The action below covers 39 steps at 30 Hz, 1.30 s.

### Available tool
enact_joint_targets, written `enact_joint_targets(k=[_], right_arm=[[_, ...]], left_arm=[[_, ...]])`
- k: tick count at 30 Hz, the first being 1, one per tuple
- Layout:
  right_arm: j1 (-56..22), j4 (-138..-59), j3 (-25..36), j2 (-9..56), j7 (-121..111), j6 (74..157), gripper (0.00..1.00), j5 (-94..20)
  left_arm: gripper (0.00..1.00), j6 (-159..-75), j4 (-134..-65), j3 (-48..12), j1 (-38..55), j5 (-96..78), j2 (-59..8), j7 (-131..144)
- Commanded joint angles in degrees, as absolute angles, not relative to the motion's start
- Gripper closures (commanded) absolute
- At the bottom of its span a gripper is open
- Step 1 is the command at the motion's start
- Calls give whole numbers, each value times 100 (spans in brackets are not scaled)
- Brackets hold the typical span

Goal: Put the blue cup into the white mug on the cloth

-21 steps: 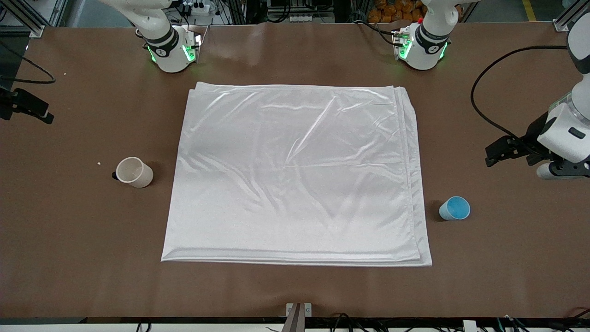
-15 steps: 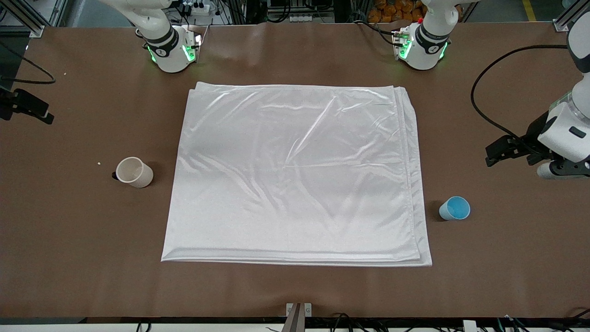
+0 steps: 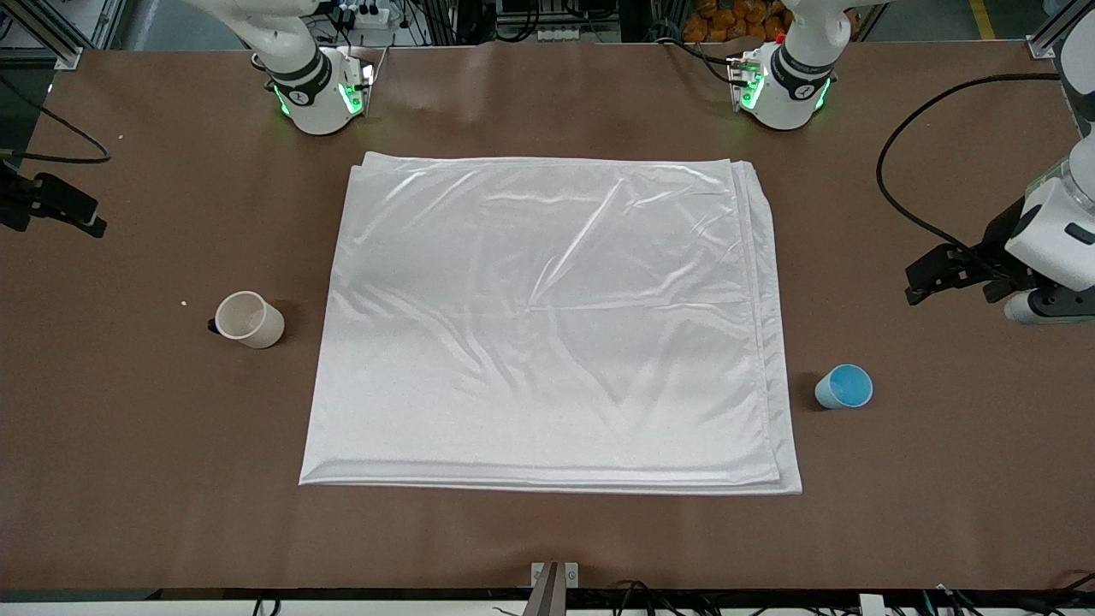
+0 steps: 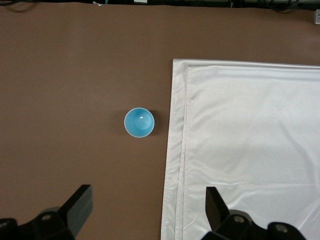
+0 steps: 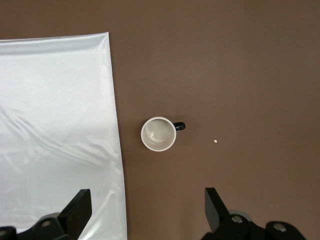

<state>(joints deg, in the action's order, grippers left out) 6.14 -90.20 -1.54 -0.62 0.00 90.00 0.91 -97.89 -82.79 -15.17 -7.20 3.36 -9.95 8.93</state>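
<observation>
Front view: left gripper (image 3: 975, 278) is hanging high over bare table (image 3: 941, 445) at the left arm's end, jaws spread wide, gripping nothing. Right gripper (image 5: 145, 212) is hovering above the white mug (image 3: 248, 320), jaws likewise wide and empty. Blue cup (image 3: 843, 386) is standing upright just beside the cloth (image 3: 547, 325) edge, not touching; the mug is sitting apart from the cloth at the right arm's end. Since the earlier frames the left gripper is drifting slightly upward; cups unmoved.

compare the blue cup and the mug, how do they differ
The cup is light blue with no handle; the mug is cream with a small black handle. The cup stands toward the left arm's end of the table, the mug toward the right arm's. Both stand upright, empty, on bare table beside the cloth.
</observation>
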Motion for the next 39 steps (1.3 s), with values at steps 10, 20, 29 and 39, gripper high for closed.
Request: enact_joint_targets(k=[10, 20, 29, 39], right_arm=[[563, -9756, -158, -123, -1343, 9668, 0, 263], [519, -10318, -158, -132, -2731, 10115, 0, 308], [510, -10784, -149, -149, -4016, 10731, 0, 308], [545, -11276, -132, -114, -5404, 11275, 0, 439]], left_arm=[[0, -10204, -8358, -1441, -765, 343, -1783, 747], [0, -10625, -8437, -1450, -773, 975, -2267, 773], [0, -11705, -8779, -1450, -993, 976, -2909, 773], [0, -12990, -9668, -1441, -1195, 1098, -2997, 747]])
